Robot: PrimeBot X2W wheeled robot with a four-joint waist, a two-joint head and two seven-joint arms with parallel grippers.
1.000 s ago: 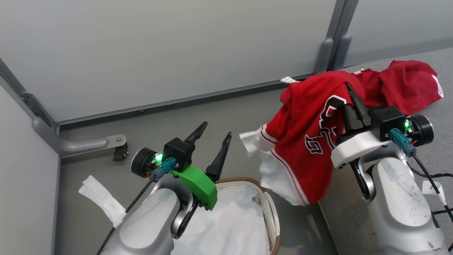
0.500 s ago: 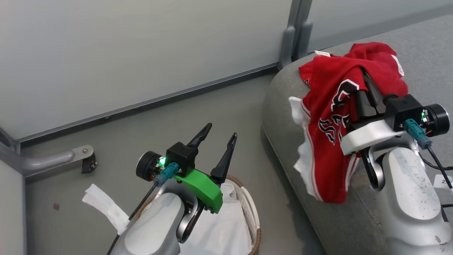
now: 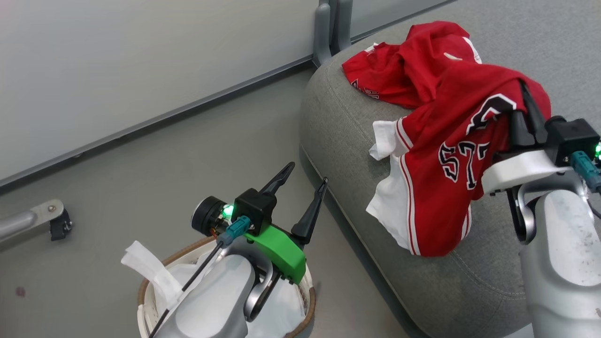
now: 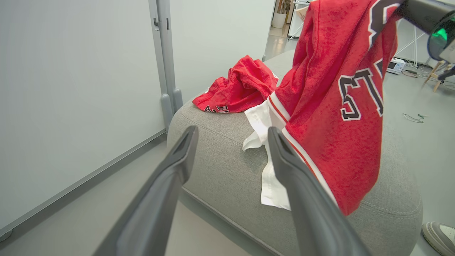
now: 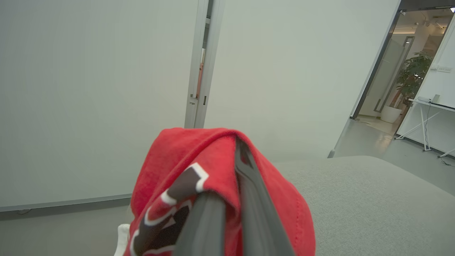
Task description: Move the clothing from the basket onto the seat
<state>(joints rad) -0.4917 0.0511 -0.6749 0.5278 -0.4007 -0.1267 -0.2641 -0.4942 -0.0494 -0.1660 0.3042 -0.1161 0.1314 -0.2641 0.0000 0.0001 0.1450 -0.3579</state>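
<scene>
My right gripper point(image 3: 522, 101) is shut on the red jersey with black-and-white lettering, which hangs from it over the grey seat point(image 3: 338, 122) with its white-trimmed hem touching the cushion. In the right wrist view the jersey point(image 5: 199, 167) drapes over my closed fingers point(image 5: 249, 185). A second red garment point(image 3: 399, 75) with a white stripe lies crumpled on the seat's far end, also seen in the left wrist view as the red garment point(image 4: 238, 89). My left gripper point(image 3: 303, 185) stands open over the floor, above the basket point(image 3: 145, 291) with its white liner.
Pale partition walls point(image 3: 141, 56) with a grey post point(image 3: 328, 28) stand behind the seat. A metal foot with a caster point(image 3: 51, 220) sits at the left on the grey floor. A shoe point(image 4: 439, 236) shows beside the seat's near corner.
The head camera has swung right, bringing the seat into fuller view. My right gripper has carried the jersey from beside the seat's edge to above the cushion, close to the other garment.
</scene>
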